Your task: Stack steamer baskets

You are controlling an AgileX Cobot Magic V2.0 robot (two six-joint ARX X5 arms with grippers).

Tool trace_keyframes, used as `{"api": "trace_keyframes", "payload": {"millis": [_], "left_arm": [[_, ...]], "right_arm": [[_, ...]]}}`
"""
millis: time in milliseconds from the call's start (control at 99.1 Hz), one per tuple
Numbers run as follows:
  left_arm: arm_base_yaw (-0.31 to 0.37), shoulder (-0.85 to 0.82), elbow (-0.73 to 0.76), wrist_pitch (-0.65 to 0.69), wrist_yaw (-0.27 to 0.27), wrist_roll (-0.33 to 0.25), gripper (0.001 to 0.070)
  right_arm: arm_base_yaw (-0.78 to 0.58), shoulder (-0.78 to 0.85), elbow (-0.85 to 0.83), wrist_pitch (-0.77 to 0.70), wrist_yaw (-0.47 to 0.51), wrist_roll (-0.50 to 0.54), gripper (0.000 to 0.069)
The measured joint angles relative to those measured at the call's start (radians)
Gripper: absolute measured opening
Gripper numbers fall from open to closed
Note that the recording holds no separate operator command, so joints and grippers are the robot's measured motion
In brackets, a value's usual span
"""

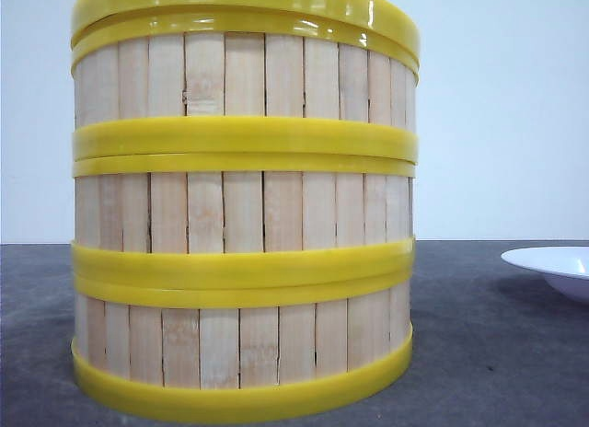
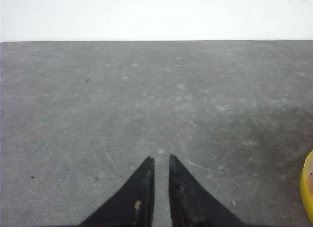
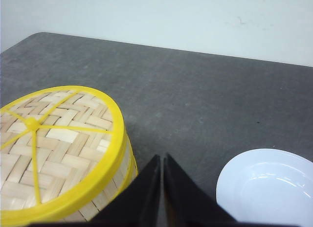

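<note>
Three steamer baskets stand stacked close to the front camera: the bottom one (image 1: 244,344), the middle one (image 1: 244,206) and the top one (image 1: 244,77). A yellow-rimmed woven lid (image 3: 54,144) rests on top. Neither gripper shows in the front view. My right gripper (image 3: 162,157) is shut and holds nothing, hovering higher up, above the gap between the stack and the plate. Over bare table, my left gripper (image 2: 161,158) is shut with only a thin slit between its fingers and nothing in it; a yellow basket rim (image 2: 308,188) peeks in at the edge of that view.
A white plate (image 1: 552,266) sits on the dark grey table (image 1: 479,353) to the right of the stack, also near my right gripper as the plate (image 3: 269,188). A pale wall stands behind the table's far edge.
</note>
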Motion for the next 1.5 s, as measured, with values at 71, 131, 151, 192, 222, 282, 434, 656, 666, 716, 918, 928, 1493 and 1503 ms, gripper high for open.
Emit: {"api": "trace_keyframes", "payload": {"millis": [71, 131, 151, 192, 222, 282, 434, 656, 666, 716, 918, 928, 1493, 1503], "left_arm": [[0.000, 0.000, 0.000, 0.000, 0.000, 0.000, 0.0027], [0.000, 0.000, 0.000, 0.000, 0.000, 0.000, 0.0027], [0.000, 0.000, 0.000, 0.000, 0.000, 0.000, 0.0027], [0.000, 0.000, 0.000, 0.000, 0.000, 0.000, 0.0027], [0.000, 0.000, 0.000, 0.000, 0.000, 0.000, 0.0027], [0.000, 0.000, 0.000, 0.000, 0.000, 0.000, 0.0027], [0.000, 0.000, 0.000, 0.000, 0.000, 0.000, 0.0027], [0.000, 0.000, 0.000, 0.000, 0.000, 0.000, 0.0027], [0.000, 0.000, 0.000, 0.000, 0.000, 0.000, 0.0027], [0.000, 0.000, 0.000, 0.000, 0.000, 0.000, 0.0027], [0.000, 0.000, 0.000, 0.000, 0.000, 0.000, 0.0027], [0.000, 0.000, 0.000, 0.000, 0.000, 0.000, 0.0027], [0.000, 0.000, 0.000, 0.000, 0.000, 0.000, 0.0027], [0.000, 0.000, 0.000, 0.000, 0.000, 0.000, 0.0027]], "right_arm": [[0.000, 0.000, 0.000, 0.000, 0.010, -0.009, 0.0007], [0.000, 0.000, 0.000, 0.001, 0.040, -0.026, 0.0007], [-0.001, 0.000, 0.000, 0.002, 0.054, -0.033, 0.0007], [-0.008, 0.000, 0.000, 0.014, 0.083, -0.050, 0.0007], [-0.021, 0.000, 0.000, 0.029, 0.102, -0.066, 0.0007], [-0.064, 0.005, 0.000, 0.072, 0.116, -0.110, 0.0007], [-0.234, 0.037, 0.000, 0.182, 0.040, -0.240, 0.0007], [-0.573, 0.075, -0.012, 0.343, -0.291, -0.378, 0.0007], [-0.587, 0.075, -0.016, 0.355, -0.303, -0.381, 0.0007], [-0.658, 0.068, -0.043, 0.412, -0.365, -0.392, 0.0007], [-0.846, 0.001, -0.234, 0.581, -0.465, -0.399, 0.0007], [-0.850, -0.004, -0.246, 0.585, -0.467, -0.398, 0.0007], [-0.937, -0.463, -0.927, 0.724, -0.472, -0.388, 0.0007], [-0.937, -0.469, -0.932, 0.724, -0.472, -0.388, 0.0007]]}}
